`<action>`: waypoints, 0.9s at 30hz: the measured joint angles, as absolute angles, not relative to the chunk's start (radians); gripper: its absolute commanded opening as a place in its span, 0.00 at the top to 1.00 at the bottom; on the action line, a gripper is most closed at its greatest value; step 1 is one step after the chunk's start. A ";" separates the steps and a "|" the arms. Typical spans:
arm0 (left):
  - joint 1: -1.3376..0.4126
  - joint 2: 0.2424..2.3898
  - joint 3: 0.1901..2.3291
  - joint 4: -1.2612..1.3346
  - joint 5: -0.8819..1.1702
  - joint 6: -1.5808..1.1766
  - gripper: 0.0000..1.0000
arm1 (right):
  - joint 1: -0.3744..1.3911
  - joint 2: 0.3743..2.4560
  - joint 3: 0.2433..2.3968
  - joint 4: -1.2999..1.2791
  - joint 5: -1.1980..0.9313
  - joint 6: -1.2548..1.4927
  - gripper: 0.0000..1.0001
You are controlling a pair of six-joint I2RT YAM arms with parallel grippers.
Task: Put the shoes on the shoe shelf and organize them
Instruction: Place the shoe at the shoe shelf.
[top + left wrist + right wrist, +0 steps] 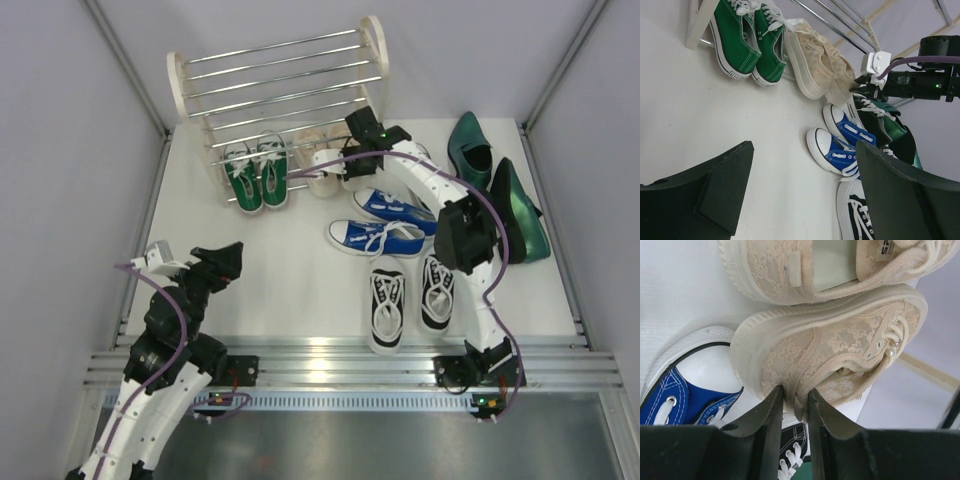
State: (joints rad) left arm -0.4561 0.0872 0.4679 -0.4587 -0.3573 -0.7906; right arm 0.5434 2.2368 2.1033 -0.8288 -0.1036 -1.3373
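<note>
Beige shoe (840, 350), heel pinched by right hand (795, 394)

Beige sneaker (840, 350) is lacy cloth, dress shoes (525, 215) glossy leather, shelf rods (270, 65) shiny metal.

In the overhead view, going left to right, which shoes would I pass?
green sneakers → beige sneakers → blue sneakers → dark green dress shoes. The black-and-white pair overlaps the blue sideways, so it is left out.

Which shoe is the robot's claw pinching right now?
The beige lacy sneaker lying right next to the blue shoe. The right claw is shut on its fabric edge, while its beige twin isn't held.
</note>
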 measured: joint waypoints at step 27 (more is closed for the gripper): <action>-0.456 0.087 0.468 -0.459 -0.357 -0.791 0.12 | 0.543 2.100 1.921 -0.747 -0.162 -1.251 0.38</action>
